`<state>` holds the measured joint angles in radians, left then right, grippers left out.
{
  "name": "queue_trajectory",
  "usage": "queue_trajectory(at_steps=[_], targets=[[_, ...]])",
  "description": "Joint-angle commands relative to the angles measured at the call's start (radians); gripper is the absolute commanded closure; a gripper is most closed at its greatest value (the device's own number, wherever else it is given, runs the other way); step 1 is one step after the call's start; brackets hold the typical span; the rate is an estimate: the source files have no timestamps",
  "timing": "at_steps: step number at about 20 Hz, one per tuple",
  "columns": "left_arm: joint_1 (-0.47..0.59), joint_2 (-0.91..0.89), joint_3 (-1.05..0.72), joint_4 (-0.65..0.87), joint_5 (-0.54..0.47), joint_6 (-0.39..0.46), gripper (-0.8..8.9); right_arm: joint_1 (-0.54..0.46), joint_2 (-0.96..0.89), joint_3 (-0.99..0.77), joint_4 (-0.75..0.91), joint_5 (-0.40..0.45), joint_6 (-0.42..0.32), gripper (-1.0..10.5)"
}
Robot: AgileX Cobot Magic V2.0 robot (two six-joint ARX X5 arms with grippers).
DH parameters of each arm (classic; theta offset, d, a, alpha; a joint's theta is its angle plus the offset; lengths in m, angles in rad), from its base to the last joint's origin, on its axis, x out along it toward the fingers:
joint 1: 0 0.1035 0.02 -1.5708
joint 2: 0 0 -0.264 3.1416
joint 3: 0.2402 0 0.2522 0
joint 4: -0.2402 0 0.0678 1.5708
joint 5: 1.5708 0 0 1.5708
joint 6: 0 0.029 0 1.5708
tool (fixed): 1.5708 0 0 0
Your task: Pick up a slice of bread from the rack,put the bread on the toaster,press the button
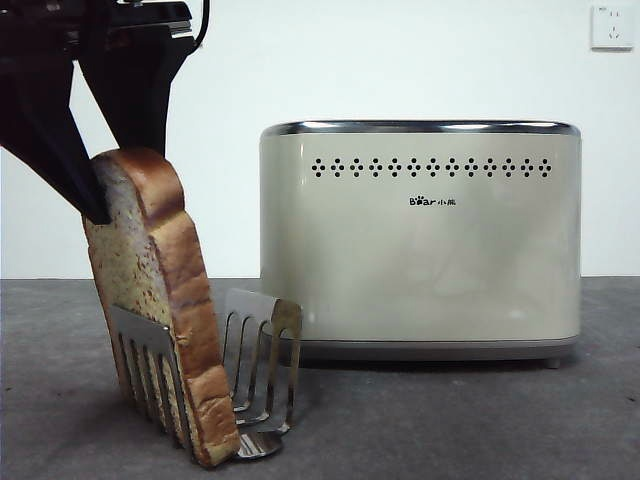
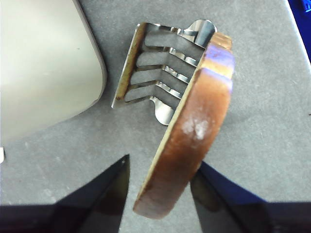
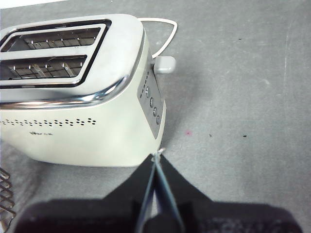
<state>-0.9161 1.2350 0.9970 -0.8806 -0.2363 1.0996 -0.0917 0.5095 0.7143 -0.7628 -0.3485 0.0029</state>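
The slice of bread (image 1: 150, 290) stands tilted in the steel rack (image 1: 262, 340), its brown crust toward the camera. My left gripper (image 1: 120, 180) comes down from the upper left, its jaws open on either side of the slice's top. In the left wrist view the slice (image 2: 189, 141) lies between the jaws of that gripper (image 2: 163, 162), with a gap on one side, and the rack (image 2: 155, 63) is beyond. The cream toaster (image 1: 420, 250) stands right of the rack. My right gripper (image 3: 155, 158) is shut and empty, above the table by the toaster's (image 3: 77, 97) button end.
The toaster's two slots face up, with a lever (image 3: 164, 64) and a row of buttons (image 3: 151, 102) on its end. Its white cord (image 3: 160, 24) loops behind it. A corner of the toaster (image 2: 43, 63) is near the rack. A wall socket (image 1: 611, 27) is at the upper right.
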Motion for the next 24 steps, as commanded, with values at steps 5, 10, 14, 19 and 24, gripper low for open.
queue_trajectory(at_steps=[5, 10, 14, 19, 24], targets=[[0.003, -0.026, 0.002, -0.009, 0.0, 0.005, 8.24, 0.001, -0.002, 0.003, -0.002, -0.003, -0.008, 9.5], [0.0, -0.062, 0.002, -0.008, 0.0, 0.012, 8.23, 0.001, -0.002, 0.003, -0.002, -0.003, -0.008, 9.5], [-0.01, -0.111, 0.017, -0.018, 0.001, 0.011, 8.23, 0.001, -0.002, 0.003, -0.002, -0.003, -0.008, 9.5], [-0.037, -0.15, 0.127, -0.023, 0.002, -0.051, 8.22, 0.001, 0.0, 0.003, -0.006, -0.003, -0.008, 9.5], [-0.048, -0.151, 0.32, -0.023, 0.004, -0.197, 8.23, 0.001, 0.016, 0.003, -0.045, -0.003, -0.008, 9.5]])
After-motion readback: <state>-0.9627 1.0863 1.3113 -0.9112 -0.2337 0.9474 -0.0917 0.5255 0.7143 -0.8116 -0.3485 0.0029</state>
